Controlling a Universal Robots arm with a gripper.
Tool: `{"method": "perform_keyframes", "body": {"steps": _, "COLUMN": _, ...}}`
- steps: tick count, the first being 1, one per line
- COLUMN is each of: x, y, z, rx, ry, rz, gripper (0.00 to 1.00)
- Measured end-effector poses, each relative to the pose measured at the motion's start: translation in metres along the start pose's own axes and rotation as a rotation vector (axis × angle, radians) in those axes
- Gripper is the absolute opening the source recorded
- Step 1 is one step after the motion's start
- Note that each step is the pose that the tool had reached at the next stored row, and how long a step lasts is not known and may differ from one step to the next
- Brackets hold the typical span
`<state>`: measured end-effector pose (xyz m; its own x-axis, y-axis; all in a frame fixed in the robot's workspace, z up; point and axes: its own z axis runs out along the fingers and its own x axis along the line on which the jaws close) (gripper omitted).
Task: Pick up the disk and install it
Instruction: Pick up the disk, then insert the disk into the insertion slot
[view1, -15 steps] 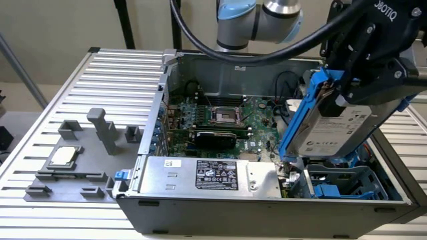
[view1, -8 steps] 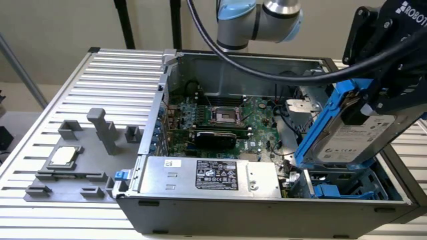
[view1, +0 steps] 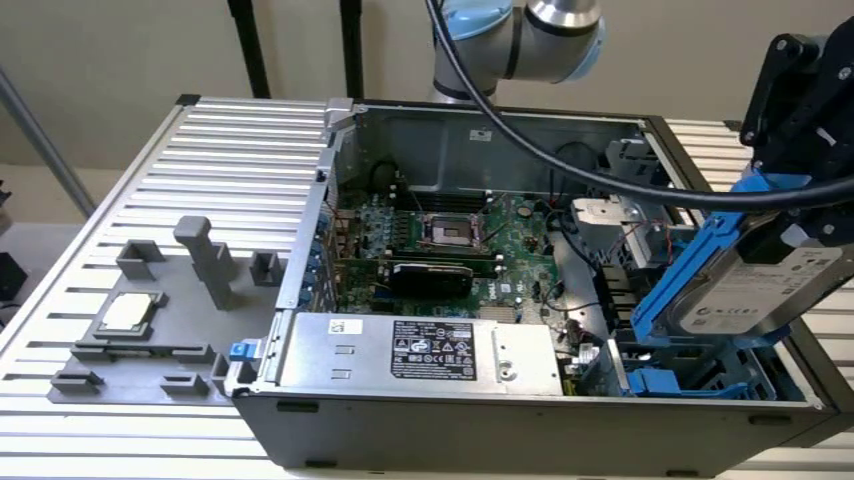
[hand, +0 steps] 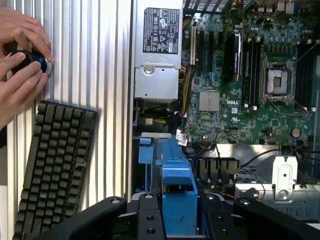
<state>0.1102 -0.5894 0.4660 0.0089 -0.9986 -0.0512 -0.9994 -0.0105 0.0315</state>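
Note:
The disk (view1: 758, 288) is a silver-grey hard drive with a white label and a blue carrier frame. It hangs tilted over the exterior view's right end of the open computer case (view1: 534, 420). My gripper (view1: 798, 205) is shut on its upper edge. In the wrist view, the blue carrier (hand: 178, 192) sits between my black fingers (hand: 145, 217), directly above the blue drive bay (hand: 149, 155). That bay (view1: 674, 382) lies just below the disk's lower end, and I cannot tell whether they touch.
The silver power supply (view1: 427, 350) with a black label lies along the case's near wall, with the motherboard (view1: 454, 240) behind it. A grey fixture plate holding a small chip (view1: 127, 312) sits on the slatted table. A person's hands (hand: 20, 60) and a keyboard (hand: 50, 165) are beside the case.

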Motion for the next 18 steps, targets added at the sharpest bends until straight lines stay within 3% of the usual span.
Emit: {"method": "perform_keyframes", "body": {"steps": 18, "x": 0.0003, "y": -0.0019, "z": 0.0037, "rx": -0.0008, "ry": -0.0003, "rz": 0.000, "gripper": 0.33}}
